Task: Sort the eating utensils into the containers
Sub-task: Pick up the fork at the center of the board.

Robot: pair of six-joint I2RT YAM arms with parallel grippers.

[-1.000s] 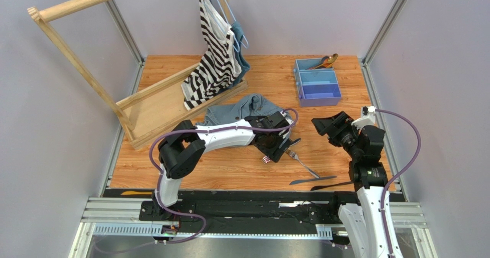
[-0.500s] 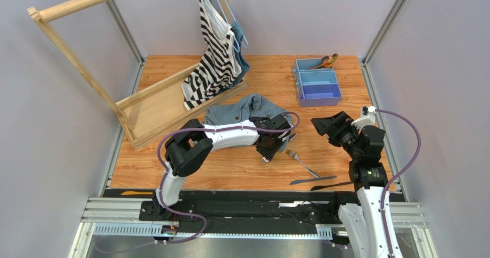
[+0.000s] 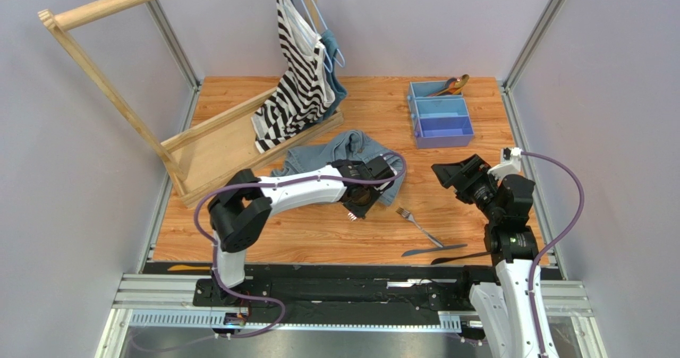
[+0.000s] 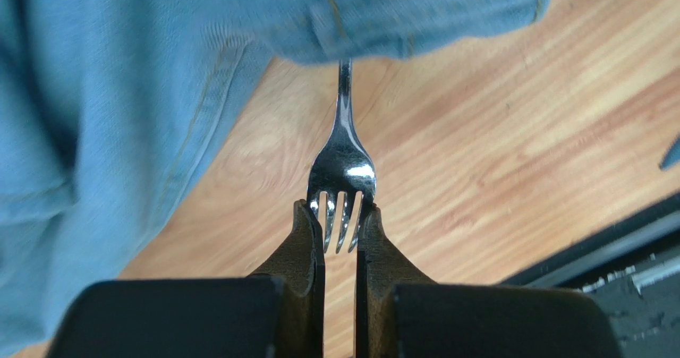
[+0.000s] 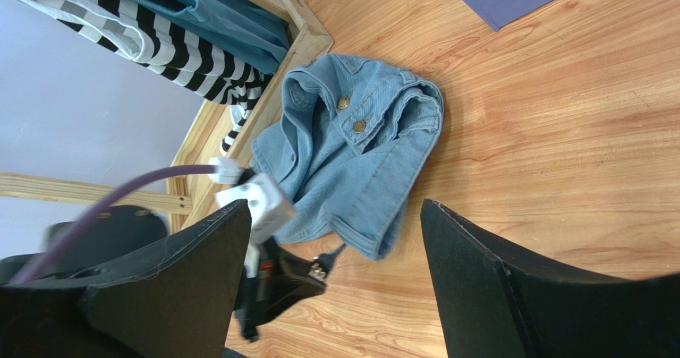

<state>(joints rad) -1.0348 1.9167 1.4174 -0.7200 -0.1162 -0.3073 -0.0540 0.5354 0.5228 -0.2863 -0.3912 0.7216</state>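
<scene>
Left claw (image 4: 339,216) is clenched on the tines of a silver fork (image 4: 342,160). Its handle runs straight away, tucked under the denim jacket (image 4: 120,71) on the bench (image 3: 319,238). Right claw (image 5: 335,214) hangs released. Far back, the blue tray (image 3: 444,142) holds spoons (image 3: 452,84) in its farthest compartment.

I read no text, label, brand mark or number in any of my three camera views; nothing legible.
</scene>
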